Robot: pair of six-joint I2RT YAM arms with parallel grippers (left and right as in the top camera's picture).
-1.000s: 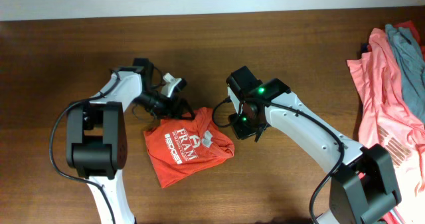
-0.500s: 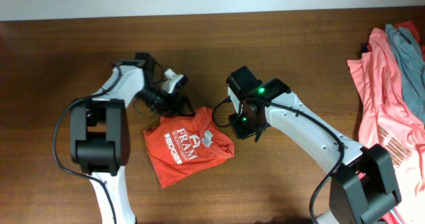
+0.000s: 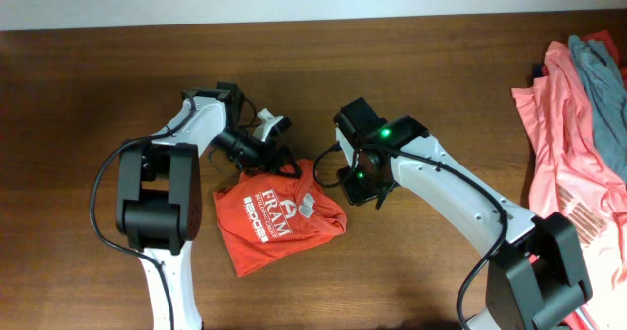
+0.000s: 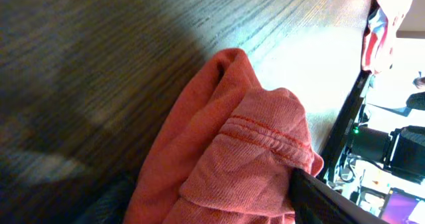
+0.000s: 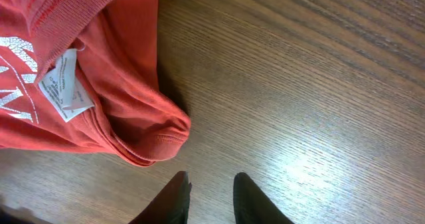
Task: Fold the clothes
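Hanging low at the top edge of the orange-red shirt (image 3: 284,217), the left claw (image 3: 279,162) had its jaws spread wide. Through its own camera I could see a bunched fold with a stitched hem lying right against one dark finger (image 4: 332,201). The cloth sat between the jaws but was not pinched, as far as I could make out. The rest of the shirt lay crumpled on the wooden surface (image 3: 421,66), below that claw and a little to its right, with the white FRAM print (image 3: 266,220) facing up at a tilt.

The right claw (image 5: 211,199) hung just off the shirt's right side, over bare wood. Its two fingertips stood a small gap apart with nothing between them, so it was slightly open and empty. Just ahead of it and to its left was a rounded, folded corner of the shirt, close to the tips but not touching them. Farther left, a white care label (image 5: 65,84) showed on the cloth.

Well off to the right of both claws, at the surface's far edge, lay a heap of pink shirts (image 3: 558,134) with a grey garment (image 3: 600,75) draped over its upper part. The two claws were near each other, with the shirt's upper right corner between them.
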